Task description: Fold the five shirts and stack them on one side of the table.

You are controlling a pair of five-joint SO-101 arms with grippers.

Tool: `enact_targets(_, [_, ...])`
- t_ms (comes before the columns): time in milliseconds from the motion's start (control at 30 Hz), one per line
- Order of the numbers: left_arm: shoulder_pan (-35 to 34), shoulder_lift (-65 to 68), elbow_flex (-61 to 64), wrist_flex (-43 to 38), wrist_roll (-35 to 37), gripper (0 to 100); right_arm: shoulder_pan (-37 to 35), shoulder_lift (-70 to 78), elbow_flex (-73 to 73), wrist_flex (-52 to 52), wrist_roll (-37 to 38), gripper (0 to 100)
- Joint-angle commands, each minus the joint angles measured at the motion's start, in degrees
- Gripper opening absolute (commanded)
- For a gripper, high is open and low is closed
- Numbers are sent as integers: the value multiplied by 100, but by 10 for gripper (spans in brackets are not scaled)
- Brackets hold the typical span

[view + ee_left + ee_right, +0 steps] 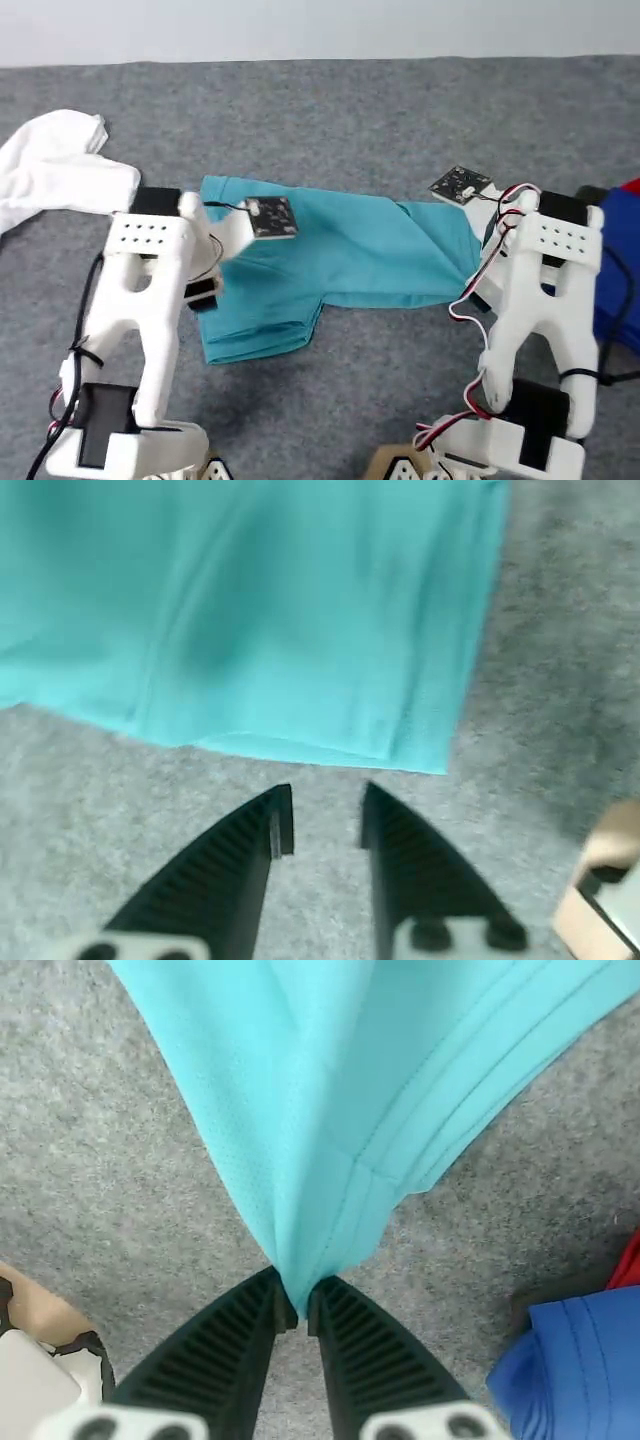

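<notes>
A teal shirt lies spread across the middle of the grey table, partly folded, with a sleeve toward the front left. My right gripper is shut on a bunched edge of the teal shirt at its right end, and the cloth slopes down away from the fingers. My left gripper stands open just off the near edge of the teal shirt, over bare table with nothing between its fingers. In the high view the left gripper is at the shirt's left edge.
A white shirt lies crumpled at the far left. A blue shirt with a bit of red cloth sits at the right edge, close to the right arm. Bare grey table lies behind the teal shirt.
</notes>
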Motion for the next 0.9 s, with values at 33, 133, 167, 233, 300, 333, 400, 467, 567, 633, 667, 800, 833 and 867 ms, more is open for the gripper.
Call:
enact_targets(33, [-141,-290,-119,-167,53,3,66,-330,-141,268,35,92])
enact_targets(133, [-255,-290,-321,-176,651,9,66,-585,-193,356,-369,243])
enact_targets(167, [-290,-290,-435,-176,853,10,66,-664,-193,347,-589,275])
enact_targets(233, [-316,-281,-567,-185,932,10,31,-831,-193,347,-712,294])
enact_targets(300, [-316,-290,-629,-193,932,10,31,-980,-202,303,-730,293])
enact_targets(333, [-316,-290,-646,-273,941,9,31,-1024,-220,259,-738,292])
enact_targets(400, [-325,-290,-646,-448,967,9,31,-1059,-264,101,-888,292])
enact_targets(467, [-387,-290,-646,-598,1248,9,31,-1059,-264,-303,-1354,292])
enact_targets(567, [-545,-290,-655,-1037,1846,9,-57,-1033,-220,-1147,-2066,292])
enact_targets(633, [-712,-299,-664,-1310,2277,8,-154,-901,-211,-1569,-2611,269])
enact_targets(667, [-791,-299,-690,-1451,2549,8,-251,-787,-211,-1692,-2901,243])
enact_targets(800, [-1187,-299,-875,-1811,3807,8,-549,-145,-281,-1991,-3596,164])
enact_targets(833, [-1292,-299,-945,-1846,4079,8,-593,40,-360,-2026,-3727,171])
enact_targets(867, [-1398,-299,-1007,-1846,4308,8,-629,224,-466,-2053,-3912,182])
